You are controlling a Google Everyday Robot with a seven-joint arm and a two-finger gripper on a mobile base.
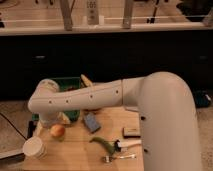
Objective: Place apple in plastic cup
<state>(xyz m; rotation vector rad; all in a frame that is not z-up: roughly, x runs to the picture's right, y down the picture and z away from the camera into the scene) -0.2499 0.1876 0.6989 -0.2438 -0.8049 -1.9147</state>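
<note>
The apple [57, 131] is small, round and orange-yellow, and sits on the wooden table [82, 155] at its left side. The plastic cup [34, 147] is short and off-white. It stands upright at the table's front left corner, just below and left of the apple. My white arm [100, 97] reaches from the right across the table. Its wrist bends down at the left, and the gripper [52, 121] hangs right above the apple, well clear of it. The arm hides most of the gripper.
A green bin [67, 85] stands behind the arm at the back left. A blue sponge [91, 122], a curved green vegetable [102, 143], a small dark block [131, 131] and a white-handled utensil [126, 144] lie on the table's middle and right.
</note>
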